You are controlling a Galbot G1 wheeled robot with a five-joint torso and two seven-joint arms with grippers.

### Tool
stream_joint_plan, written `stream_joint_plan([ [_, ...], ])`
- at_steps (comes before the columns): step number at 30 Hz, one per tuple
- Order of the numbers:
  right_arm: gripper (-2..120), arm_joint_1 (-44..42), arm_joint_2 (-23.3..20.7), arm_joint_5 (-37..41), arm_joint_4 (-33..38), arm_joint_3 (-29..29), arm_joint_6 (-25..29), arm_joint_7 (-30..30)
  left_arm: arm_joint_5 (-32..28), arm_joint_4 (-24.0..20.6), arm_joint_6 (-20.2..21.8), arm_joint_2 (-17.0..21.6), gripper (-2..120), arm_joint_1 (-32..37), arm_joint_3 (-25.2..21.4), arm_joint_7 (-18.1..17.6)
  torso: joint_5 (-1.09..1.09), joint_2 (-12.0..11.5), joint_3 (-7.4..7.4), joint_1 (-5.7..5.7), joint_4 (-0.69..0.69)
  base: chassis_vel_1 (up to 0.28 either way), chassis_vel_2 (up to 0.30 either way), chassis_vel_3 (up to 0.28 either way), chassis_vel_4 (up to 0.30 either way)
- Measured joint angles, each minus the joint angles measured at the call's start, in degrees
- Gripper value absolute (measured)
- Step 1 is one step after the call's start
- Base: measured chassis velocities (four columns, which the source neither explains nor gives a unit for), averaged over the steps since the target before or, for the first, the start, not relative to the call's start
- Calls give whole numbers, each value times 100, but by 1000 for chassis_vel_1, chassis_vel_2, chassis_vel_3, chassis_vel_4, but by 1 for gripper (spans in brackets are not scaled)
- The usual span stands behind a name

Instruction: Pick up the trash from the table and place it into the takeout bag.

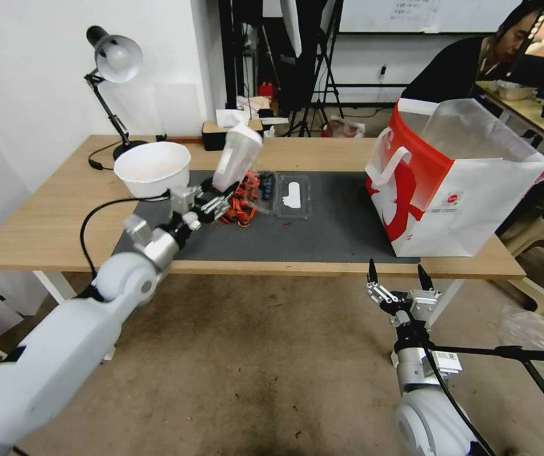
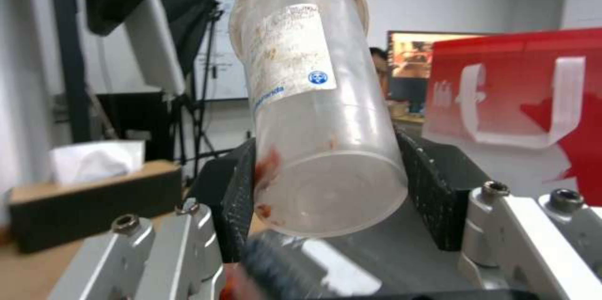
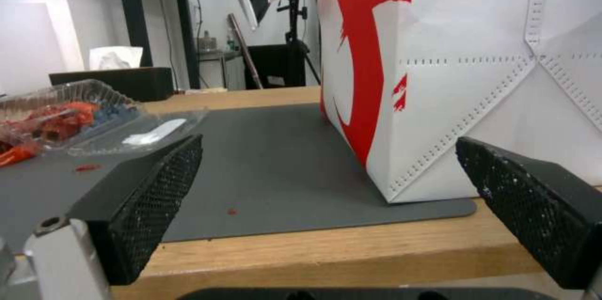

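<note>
Clear cup [image 2: 313, 116] is clamped near its base by the left gripper [image 1: 211, 204], raised tilted above the mat's left end. Judged light, thin-walled, slick, crushable; low grip suits. Takeout bag [image 1: 455, 183] stands at the table's right end. Right gripper [image 1: 398, 282] hangs spread before the front edge.

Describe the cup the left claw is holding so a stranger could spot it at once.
Start at the light-wood table with its dark grey mat. Above the mat's left end, the left claw grips a tall clear cup, tilted. Unlike the white bowl beside it, it is see-through and labelled.
</note>
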Motion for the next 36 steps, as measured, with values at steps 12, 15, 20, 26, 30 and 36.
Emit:
stream_joint_plan([
  [12,100,9,3,6,1,37,-27,11,-271,621,6,-296,51,-1750,1279,16,-1,0,-1,0,0,0,0,0,0],
  [15,100,6,18,5,-2,46,-28,12,-307,787,3,-439,51,-2157,1622,8,0,0,0,0,0,0,0,0,0],
  [20,100,0,56,3,-19,83,-28,15,-399,1123,-42,-753,51,-2916,2440,-4,-1,0,0,0,0,0,0,0,0],
  [26,100,-3,100,-9,-21,100,-28,16,-488,1505,-56,-1250,51,-3535,2921,-6,0,1,0,0,0,0,0,0,0],
  [30,100,-15,144,-21,-20,121,-25,20,-611,1850,-56,-1756,51,-4098,3282,-10,1,0,0,0,-3,0,0,0,0],
  [36,100,-14,189,-31,-29,130,-12,21,-719,2109,-52,-2160,51,-4595,3656,-26,-1,1,0,0,1,0,0,0,0],
])
